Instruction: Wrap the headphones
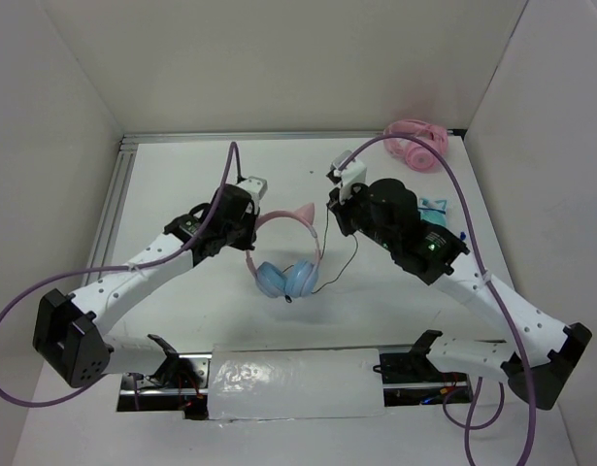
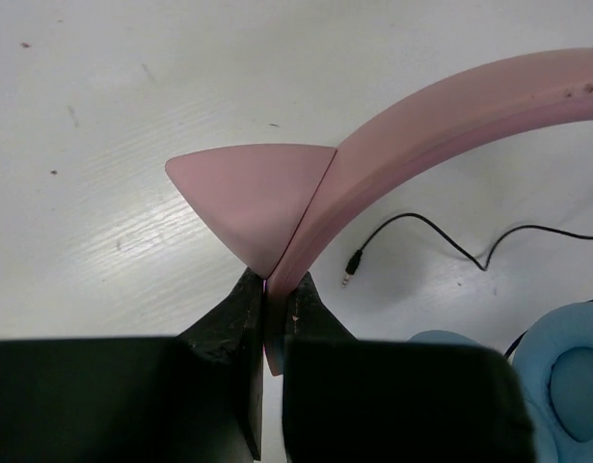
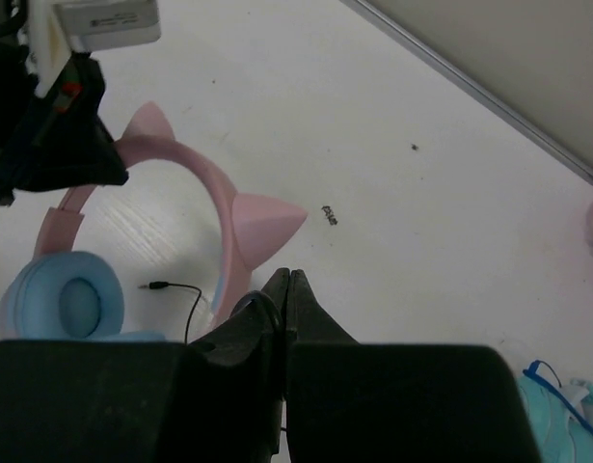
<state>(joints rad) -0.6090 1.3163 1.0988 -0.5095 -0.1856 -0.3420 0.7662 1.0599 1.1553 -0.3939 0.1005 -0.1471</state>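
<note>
The headphones lie at mid-table: a pink cat-ear headband [image 1: 290,217] and light blue ear cups [image 1: 283,280]. My left gripper [image 1: 250,233] is shut on the headband's left side, just below a cat ear [image 2: 248,193], as the left wrist view shows [image 2: 267,283]. The thin black cable [image 1: 341,262] runs from the ear cups up to my right gripper [image 1: 335,210]. That gripper [image 3: 290,276] is shut, with a loop of the cable over its left finger and into the jaws. The cable's plug [image 2: 352,266] lies loose on the table inside the headband's arch.
All-pink headphones [image 1: 414,144] lie at the back right corner. A teal bundle lies partly under my right arm and shows in the right wrist view [image 3: 556,395]. A metal rail [image 1: 119,194] runs along the left edge. White walls enclose the table.
</note>
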